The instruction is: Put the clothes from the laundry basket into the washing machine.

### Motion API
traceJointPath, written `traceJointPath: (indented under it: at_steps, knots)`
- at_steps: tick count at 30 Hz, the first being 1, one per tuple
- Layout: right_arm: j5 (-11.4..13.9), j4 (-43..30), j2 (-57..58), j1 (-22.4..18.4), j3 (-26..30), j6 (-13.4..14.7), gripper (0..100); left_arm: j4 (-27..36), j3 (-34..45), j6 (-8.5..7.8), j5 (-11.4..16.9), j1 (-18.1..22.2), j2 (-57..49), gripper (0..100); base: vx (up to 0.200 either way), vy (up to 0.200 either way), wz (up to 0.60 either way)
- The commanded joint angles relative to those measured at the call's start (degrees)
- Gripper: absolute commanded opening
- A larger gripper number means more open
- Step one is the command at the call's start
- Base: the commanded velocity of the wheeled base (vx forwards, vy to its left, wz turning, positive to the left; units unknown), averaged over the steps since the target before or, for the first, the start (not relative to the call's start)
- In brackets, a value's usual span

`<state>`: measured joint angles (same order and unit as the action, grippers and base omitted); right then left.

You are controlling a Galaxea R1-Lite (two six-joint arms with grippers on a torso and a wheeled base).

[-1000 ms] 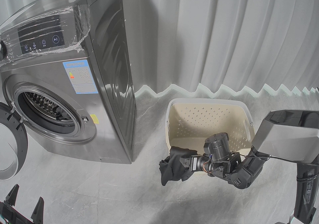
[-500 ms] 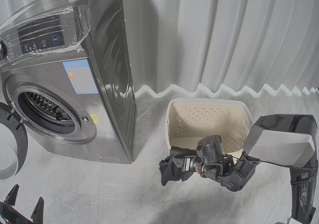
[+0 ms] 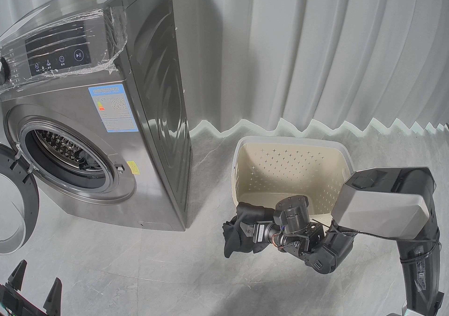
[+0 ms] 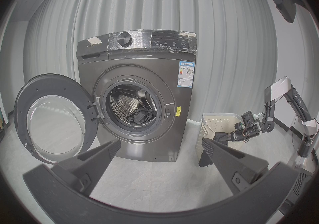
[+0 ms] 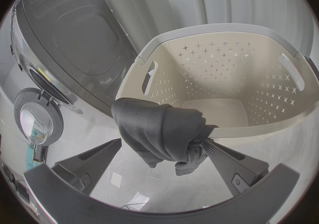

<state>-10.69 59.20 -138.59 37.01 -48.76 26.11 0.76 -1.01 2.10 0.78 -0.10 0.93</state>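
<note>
Right gripper (image 5: 161, 145) has edged left, splayed wide against the dark garment (image 5: 156, 125), above grey marble floor (image 3: 117, 256) by white curtains (image 3: 304, 40).

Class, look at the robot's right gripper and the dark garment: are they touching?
Touching. The right wrist view shows the dark garment bunched directly against the right gripper, with no gap between.

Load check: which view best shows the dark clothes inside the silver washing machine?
Left wrist view: looks straight into the perforated steel drum, dark clothes heaped at its bottom. Head view looks in obliquely, mostly drum wall. Right wrist view catches the opening edge-on.
</note>
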Motion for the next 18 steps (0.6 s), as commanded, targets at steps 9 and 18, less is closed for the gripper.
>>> traceJointPath:
  at_steps: [9,18]
  knots:
    - [0.0,1.5,-0.8,0.2,0.2,-0.1,0,0.0,0.7,0.01,-0.1,0.0,-0.8,100,0.0,0.0,0.0]
    - [0.0,3.2,3.9,1.7,4.8,-0.3,0,-0.1,0.7,0.1,-0.2,0.0,-0.8,100,0.0,0.0,0.0]
